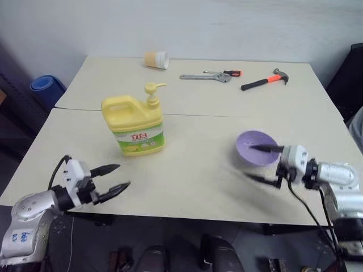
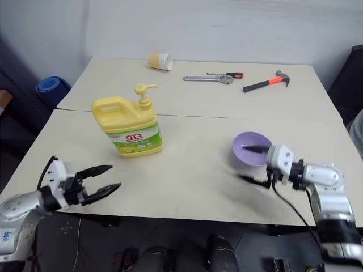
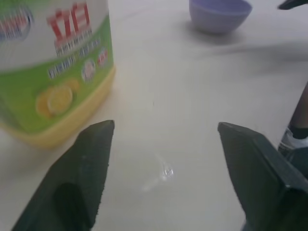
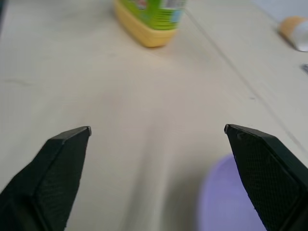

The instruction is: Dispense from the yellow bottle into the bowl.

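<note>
The yellow bottle (image 1: 133, 122), a squat jug with a pump top and a green-and-white label, stands upright left of the table's middle. The lavender bowl (image 1: 252, 139) sits to its right, nearer the front edge. My left gripper (image 1: 122, 175) hovers open near the front left edge, a short way in front of the bottle and empty; in its wrist view the bottle (image 3: 48, 62) is close and the bowl (image 3: 219, 14) farther off. My right gripper (image 1: 250, 162) is open and empty, right beside the bowl, with its far finger across the rim as seen from above. The bowl (image 4: 226, 197) lies under that finger.
A pale yellow-orange cup (image 1: 157, 59) lies on its side at the table's far edge. A wrench (image 1: 205, 77) and an orange-handled hammer (image 1: 265, 80) lie at the far right. A blue roll (image 1: 46, 85) stands off the table's left side. A seam crosses the tabletop behind the bottle.
</note>
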Robot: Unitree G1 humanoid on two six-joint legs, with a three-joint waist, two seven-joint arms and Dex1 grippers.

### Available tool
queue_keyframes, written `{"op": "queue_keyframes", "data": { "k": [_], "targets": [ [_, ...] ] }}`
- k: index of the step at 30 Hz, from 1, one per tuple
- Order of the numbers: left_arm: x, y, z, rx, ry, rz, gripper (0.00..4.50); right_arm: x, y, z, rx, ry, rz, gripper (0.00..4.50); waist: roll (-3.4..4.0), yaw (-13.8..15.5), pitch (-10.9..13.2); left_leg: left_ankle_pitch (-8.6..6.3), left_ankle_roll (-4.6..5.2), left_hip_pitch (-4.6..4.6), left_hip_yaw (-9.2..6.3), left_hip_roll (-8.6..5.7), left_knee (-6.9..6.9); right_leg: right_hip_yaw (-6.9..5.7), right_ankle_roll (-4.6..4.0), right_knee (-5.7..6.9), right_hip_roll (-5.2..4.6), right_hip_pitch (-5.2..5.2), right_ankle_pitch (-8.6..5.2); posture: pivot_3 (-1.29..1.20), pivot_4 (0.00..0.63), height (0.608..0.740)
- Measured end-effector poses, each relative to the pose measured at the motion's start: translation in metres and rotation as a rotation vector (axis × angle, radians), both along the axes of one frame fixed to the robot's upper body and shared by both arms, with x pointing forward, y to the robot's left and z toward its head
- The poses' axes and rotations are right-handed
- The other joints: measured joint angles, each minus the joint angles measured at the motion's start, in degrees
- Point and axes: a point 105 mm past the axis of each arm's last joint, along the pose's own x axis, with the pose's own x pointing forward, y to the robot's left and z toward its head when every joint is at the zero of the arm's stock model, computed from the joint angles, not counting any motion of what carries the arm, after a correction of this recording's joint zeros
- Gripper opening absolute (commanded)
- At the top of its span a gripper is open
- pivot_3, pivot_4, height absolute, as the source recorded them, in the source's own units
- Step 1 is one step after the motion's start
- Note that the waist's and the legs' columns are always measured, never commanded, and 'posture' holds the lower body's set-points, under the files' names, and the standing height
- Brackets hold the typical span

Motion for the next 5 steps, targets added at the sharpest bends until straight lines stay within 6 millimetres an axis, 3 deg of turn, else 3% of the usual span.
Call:
{"op": "queue_keyframes", "data": {
  "k": [5],
  "targets": [
    [-0.002,0.009,-0.010,0.082,-0.036,0.041,4.48,-0.028,0.013,-0.017,0.031,-0.010,0.049,4.50,-0.01,0.4,0.0,-0.02,0.04,0.09,0.01,0.00,0.04,0.05,-0.04,-0.18,-0.05,0.06,0.04,0.00,0.150,0.740]
  ]
}}
